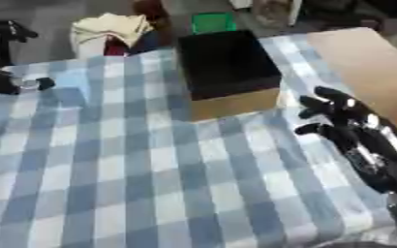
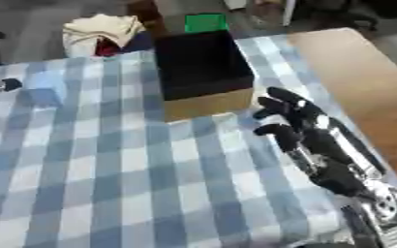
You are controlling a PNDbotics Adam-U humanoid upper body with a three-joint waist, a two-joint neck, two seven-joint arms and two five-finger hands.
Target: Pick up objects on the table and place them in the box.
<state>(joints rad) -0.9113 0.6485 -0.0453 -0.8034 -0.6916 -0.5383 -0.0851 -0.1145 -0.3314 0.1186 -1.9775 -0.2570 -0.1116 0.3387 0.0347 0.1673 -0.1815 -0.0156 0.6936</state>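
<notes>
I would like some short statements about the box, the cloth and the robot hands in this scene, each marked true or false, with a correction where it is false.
1. The box stands on the checked cloth, near the far edge of the table. True.
2. The right robot hand is curled round an object. False: its fingers are relaxed and it holds nothing.
3. The inside of the box looks dark, and nothing can be made out in it. True.
4. The right robot hand is inside the box. False: it is over the cloth, nearer than the box and to its right.
5. The left robot hand shows at the left edge of the left eye view. True.
</notes>
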